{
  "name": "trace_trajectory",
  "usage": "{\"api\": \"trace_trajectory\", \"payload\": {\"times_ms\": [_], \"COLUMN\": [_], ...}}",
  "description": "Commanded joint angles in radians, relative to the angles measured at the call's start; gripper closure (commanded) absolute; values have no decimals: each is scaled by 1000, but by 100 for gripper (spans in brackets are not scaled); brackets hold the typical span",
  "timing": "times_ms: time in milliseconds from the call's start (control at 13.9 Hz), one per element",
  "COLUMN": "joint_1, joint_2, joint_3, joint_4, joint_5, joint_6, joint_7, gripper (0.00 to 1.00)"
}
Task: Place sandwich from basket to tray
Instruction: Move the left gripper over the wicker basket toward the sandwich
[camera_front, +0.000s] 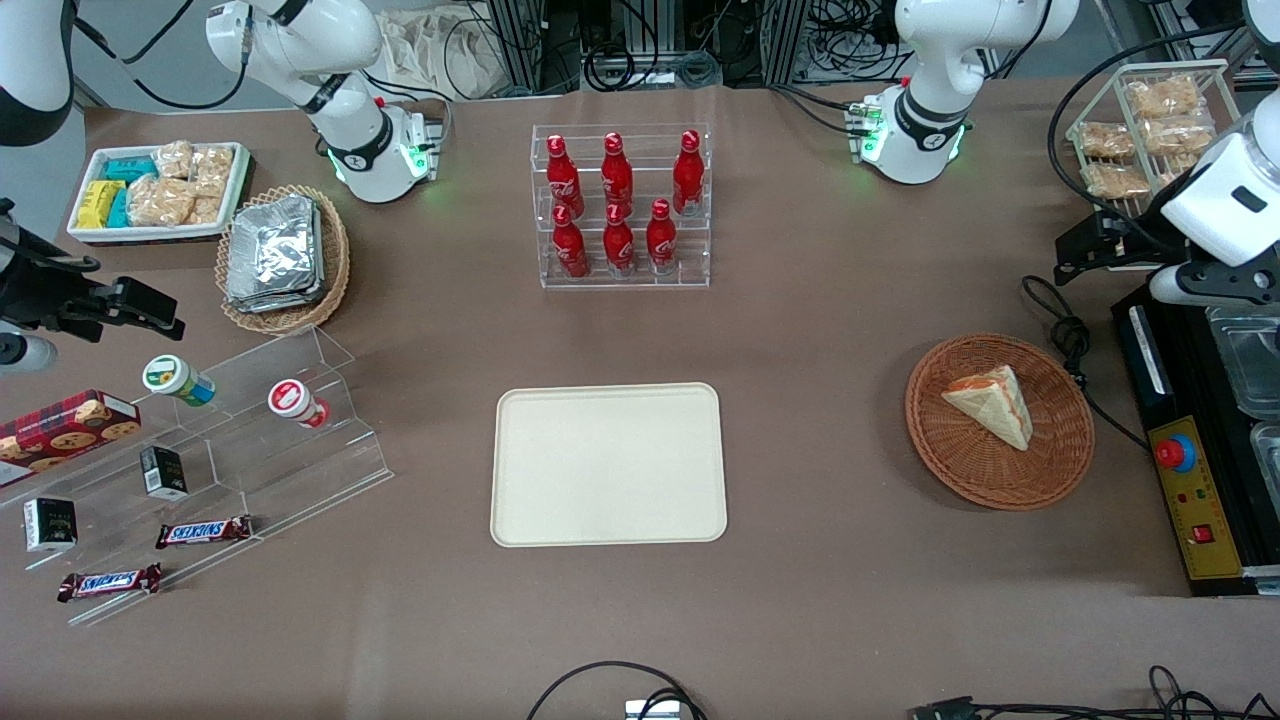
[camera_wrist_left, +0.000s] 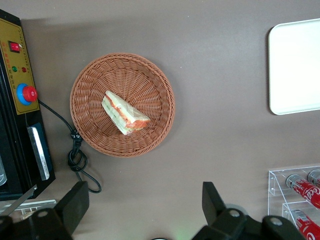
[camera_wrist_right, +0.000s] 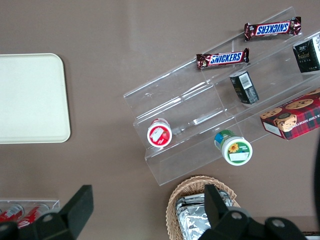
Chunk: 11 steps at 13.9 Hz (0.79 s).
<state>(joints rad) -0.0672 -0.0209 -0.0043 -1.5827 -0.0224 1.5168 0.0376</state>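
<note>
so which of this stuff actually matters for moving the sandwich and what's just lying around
Part of the job:
- sandwich, lying in the basket
- basket
- tray, nothing on it yet
- left arm's hand, open, held high above the table beside the basket

Just lying about:
- cola bottles in a clear rack
- foil packs in a lighter basket
- Snickers bars
- cookie box

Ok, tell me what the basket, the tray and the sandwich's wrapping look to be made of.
Basket: woven wicker or rattan, reddish-brown, judging by the ribbed weave. Tray: matte cream, smooth with a low moulded rim, probably plastic or pressed fibre; the look leaves it open. Sandwich: pale bread in what seems a clear film, glossy in the wrist view. The gripper hangs open above the table beside the basket.
</note>
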Motion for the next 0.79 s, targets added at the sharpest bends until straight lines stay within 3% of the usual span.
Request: {"api": "trace_trajectory", "payload": {"times_ms": [0,359,719], "joint_1": [-5,6,29], "joint_2": [-1,25,-14], "joint_3": [9,41,56], "joint_4": [9,-6,-250], "joint_5": [-14,10,41], "joint_6": [-20,-7,199], "joint_7": [18,4,-146], "gripper": [0,0,0]}}
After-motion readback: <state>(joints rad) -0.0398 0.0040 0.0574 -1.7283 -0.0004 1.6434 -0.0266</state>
